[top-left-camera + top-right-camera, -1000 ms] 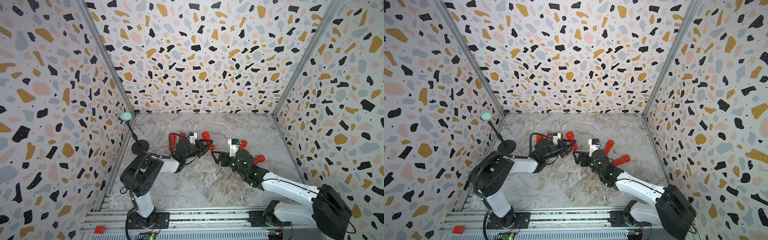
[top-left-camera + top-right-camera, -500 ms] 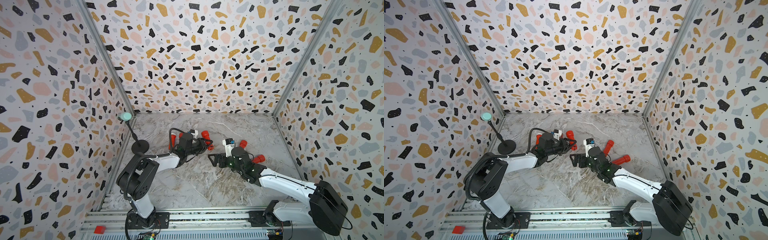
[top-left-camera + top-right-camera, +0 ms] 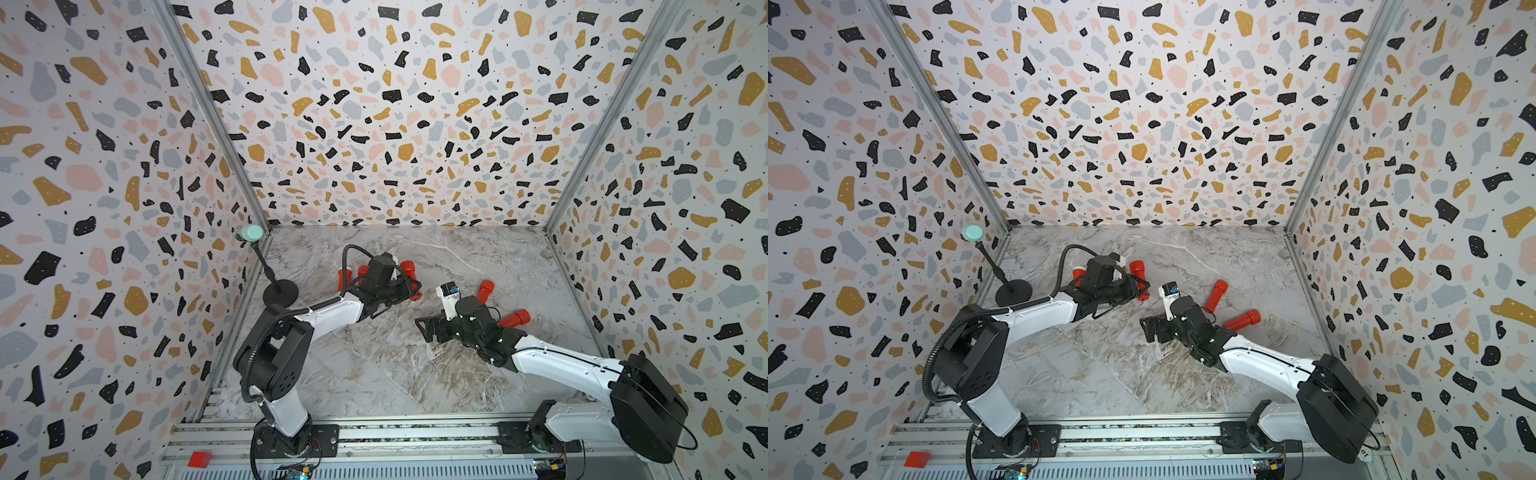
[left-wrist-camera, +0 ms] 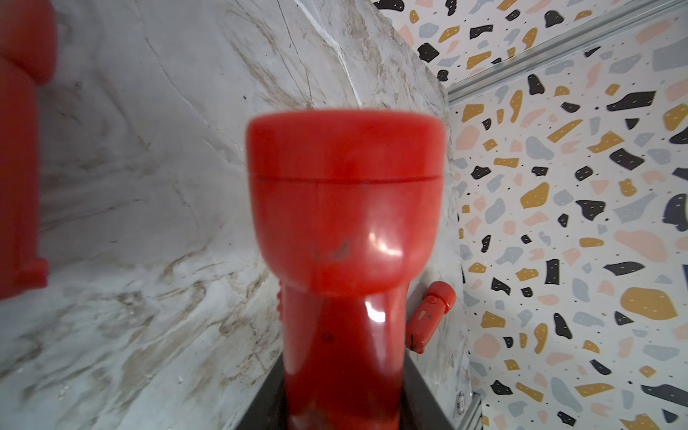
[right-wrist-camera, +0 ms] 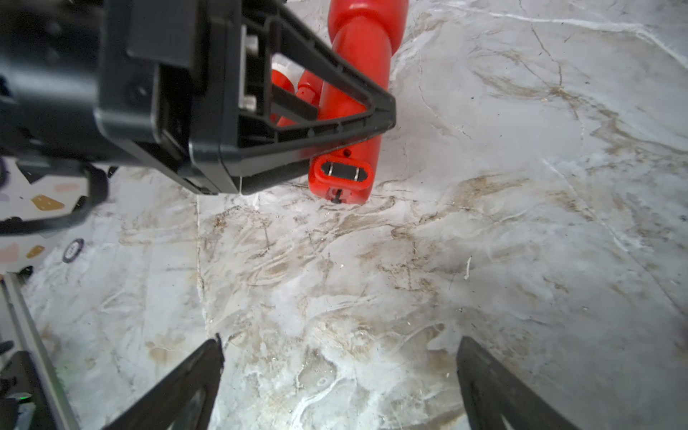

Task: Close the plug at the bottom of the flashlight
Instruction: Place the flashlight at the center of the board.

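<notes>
My left gripper (image 3: pixel 409 286) (image 3: pixel 1138 286) is shut on a red flashlight (image 3: pixel 408 268) (image 3: pixel 1137 268) just above the marble table. In the left wrist view the flashlight (image 4: pixel 346 223) fills the middle, head away from the camera, with the left gripper (image 4: pixel 342 413) clamped on its handle. The right wrist view shows its butt end, where the plug (image 5: pixel 342 173) sits in an oval recess with two metal prongs lying inside it. My right gripper (image 3: pixel 424 330) (image 3: pixel 1148 330) (image 5: pixel 338 365) hangs open over bare table, clear of the flashlight, with nothing between its fingers (image 5: pixel 193 379).
More red flashlights lie on the table: two right of the right arm (image 3: pixel 484 290) (image 3: pixel 515 319) and others behind the left gripper (image 3: pixel 345 279). A microphone stand (image 3: pixel 280 293) with a teal head stands at the back left. Terrazzo walls enclose three sides.
The right gripper's jaws have spread wider and it has shifted slightly left and toward the front. The left gripper keeps its hold on the flashlight.
</notes>
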